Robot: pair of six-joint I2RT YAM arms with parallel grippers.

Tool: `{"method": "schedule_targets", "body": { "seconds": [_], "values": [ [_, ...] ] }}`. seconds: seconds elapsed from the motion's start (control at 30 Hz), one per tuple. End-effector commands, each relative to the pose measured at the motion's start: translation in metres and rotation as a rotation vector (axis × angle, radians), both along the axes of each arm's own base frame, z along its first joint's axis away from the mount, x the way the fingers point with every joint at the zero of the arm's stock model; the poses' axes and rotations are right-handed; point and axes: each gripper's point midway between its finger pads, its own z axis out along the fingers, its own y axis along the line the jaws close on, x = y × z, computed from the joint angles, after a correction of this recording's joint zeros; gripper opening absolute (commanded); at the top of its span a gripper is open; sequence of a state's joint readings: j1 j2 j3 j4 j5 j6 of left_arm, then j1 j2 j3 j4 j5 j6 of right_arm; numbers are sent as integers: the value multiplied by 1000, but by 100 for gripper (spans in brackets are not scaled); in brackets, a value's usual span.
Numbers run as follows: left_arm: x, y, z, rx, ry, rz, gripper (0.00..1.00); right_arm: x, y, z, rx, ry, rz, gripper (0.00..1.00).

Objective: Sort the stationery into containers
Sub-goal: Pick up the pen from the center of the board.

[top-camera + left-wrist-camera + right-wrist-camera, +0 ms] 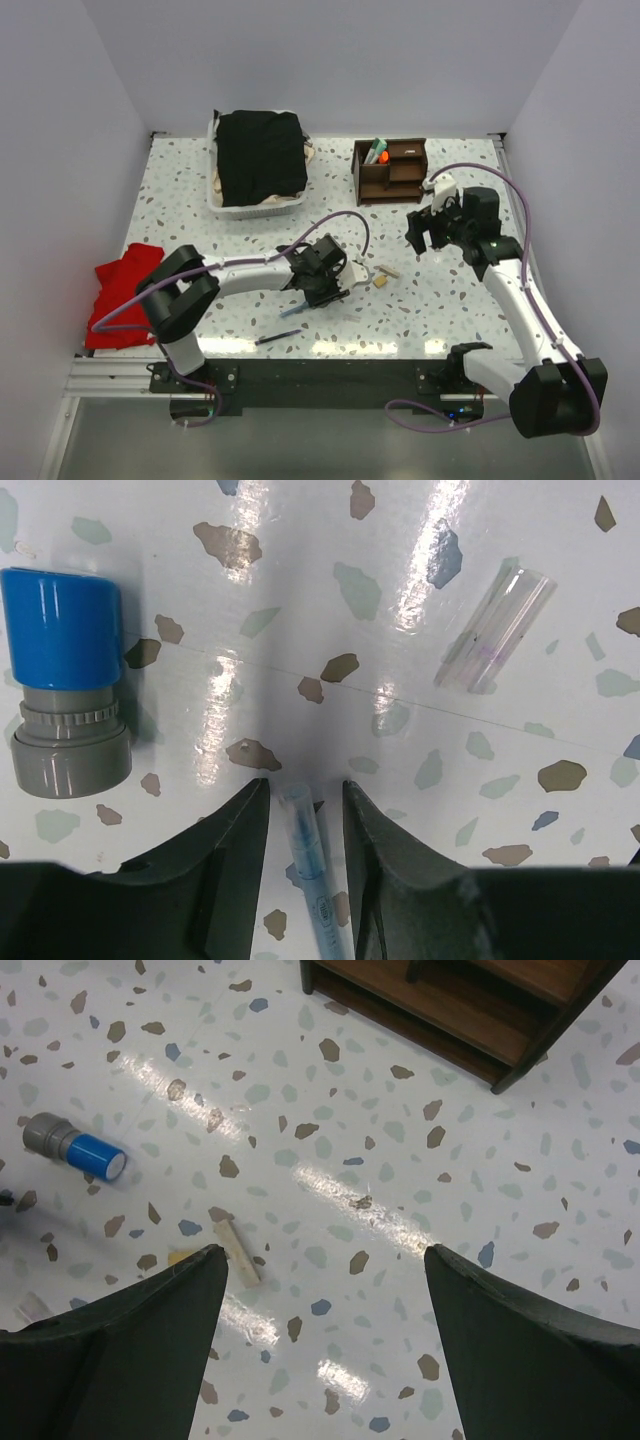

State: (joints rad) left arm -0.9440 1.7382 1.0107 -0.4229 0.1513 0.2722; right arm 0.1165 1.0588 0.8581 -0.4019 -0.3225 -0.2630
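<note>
My left gripper [322,280] [305,788] is low over the table, its jaws a little apart on either side of a blue pen [312,865] [292,310], with a gap on each side. A blue-grey glue stick and a clear cap [495,630] lie just beyond it. A tan eraser [382,284] [183,1256] and a pale stick [237,1252] lie to its right. A black pen [278,338] lies near the front edge. My right gripper [425,232] [322,1252] hangs wide open and empty near the brown organiser [390,172] [470,1010], which holds an orange-capped marker [382,155] and a green pen.
A white basket [215,195] with a black cloth [260,155] stands at the back left. A red cloth [120,290] lies over the table's left edge. Walls close in the table on three sides.
</note>
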Motion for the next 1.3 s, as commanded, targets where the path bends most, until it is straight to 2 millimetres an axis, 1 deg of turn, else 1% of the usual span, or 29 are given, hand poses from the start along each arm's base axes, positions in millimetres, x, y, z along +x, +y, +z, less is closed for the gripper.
{"method": "schedule_targets", "body": {
  "seconds": [0.0,0.17,0.33,0.43,0.5,0.6,0.63,0.7,0.73,0.77,0.8,0.83,0.87,0.9,0.93,1.0,1.03,1.1,1.13,1.17,1.2,1.23,1.27],
  "values": [
    [-24,40,-27,140,77,7,40,10,-4,11,-11,-38,-13,84],
    [-24,49,-30,164,58,2,40,11,-3,10,-1,-27,-21,84],
    [-23,56,-29,181,39,-5,38,9,-3,8,2,-24,-20,84],
    [-26,62,-31,197,41,-18,38,10,-3,8,1,-25,-24,84],
    [-27,62,-33,199,47,-24,36,10,-3,8,5,-22,-23,84],
    [-31,59,-35,192,74,-46,26,11,-2,7,9,-16,-22,84],
    [-37,55,-35,172,102,-69,21,11,-2,6,9,-14,-21,84],
    [-40,53,-33,166,127,-97,14,11,-3,6,5,-15,-27,84],
    [-46,49,-32,145,158,-144,7,13,-3,9,4,-21,-30,84],
    [-45,47,-26,153,173,-154,3,14,-3,10,4,-21,-30,84],
    [-44,48,-27,164,193,-156,0,14,-4,9,2,-17,-32,84],
    [-39,35,-17,126,206,-169,0,15,-4,14,3,-24,-32,84],
    [-36,38,-12,133,232,-150,0,17,-4,15,3,-24,-32,84],
    [-31,32,-4,106,235,-144,0,17,-4,16,2,-21,-34,84],
    [-15,16,15,53,194,-140,0,20,-4,22,1,-33,-34,84],
    [4,3,48,-10,137,-145,0,25,-5,25,-8,-32,-39,84],
    [26,-17,80,-81,52,-181,0,28,-6,33,-11,-50,-43,84],
    [53,-36,117,-158,-36,-194,0,34,-8,38,-18,-60,-54,84],
    [76,-57,159,-240,-137,-211,0,37,-9,43,-20,-72,-63,84],
    [95,-63,173,-275,-171,-197,0,39,-11,46,-24,-80,-73,84],
    [106,-73,191,-329,-195,-203,0,42,-12,49,-26,-86,-80,84],
    [126,-88,233,-416,-285,-208,0,44,-12,49,-27,-87,-87,84],
    [143,-91,241,-447,-315,-193,0,46,-16,49,-36,-87,-106,84]
  ]
}}
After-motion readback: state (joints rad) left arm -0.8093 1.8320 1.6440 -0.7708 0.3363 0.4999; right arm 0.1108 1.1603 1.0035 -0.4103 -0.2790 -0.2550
